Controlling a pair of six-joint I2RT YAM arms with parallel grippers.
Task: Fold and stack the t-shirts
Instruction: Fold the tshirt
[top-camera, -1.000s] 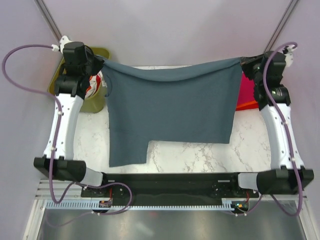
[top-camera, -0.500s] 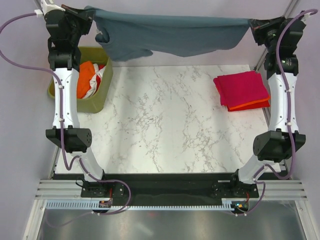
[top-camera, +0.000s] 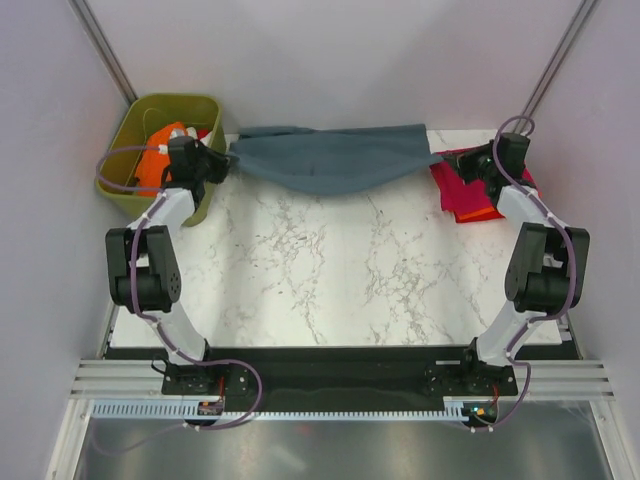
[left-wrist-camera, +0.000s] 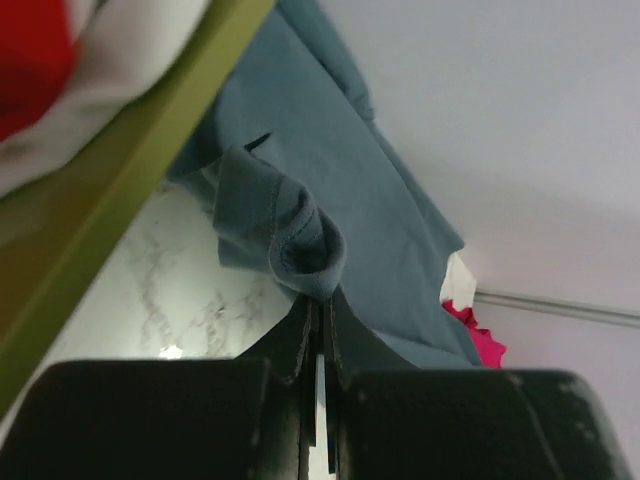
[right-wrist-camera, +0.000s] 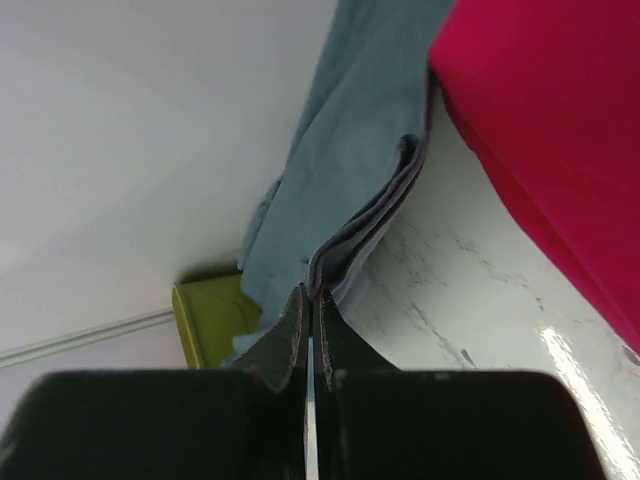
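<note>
Slate blue-grey shirt: you have the slate blue-grey shirt strung as a long bunched band along the far edge of the surface. It is held at both ends and sags in the middle; you cannot tell whether the sag touches the marble.
Cloth: plain and soft, creased lengthwise.
Left pincer: your left pincer is pressed together on the shirt's left end.
Right pincer: your right pincer is pressed together on the right end.
Magenta-pink shirt: the magenta-pink shirt lies folded at the far right, just beside the right pincer. It sits on the orange-red shirt, which shows only as a sliver.
Bin: the olive-green bin stands at the far left corner, holding the orange shirt and the white and red shirt.
Top view only: you see the whole span and the sag.
Left wrist view only: a stitched hem curls into a loop just above the fingertips, with the bin wall close at the left.
Right wrist view only: several layers lie edge on edge at the grip, and the bin shows past the shirt.
</note>
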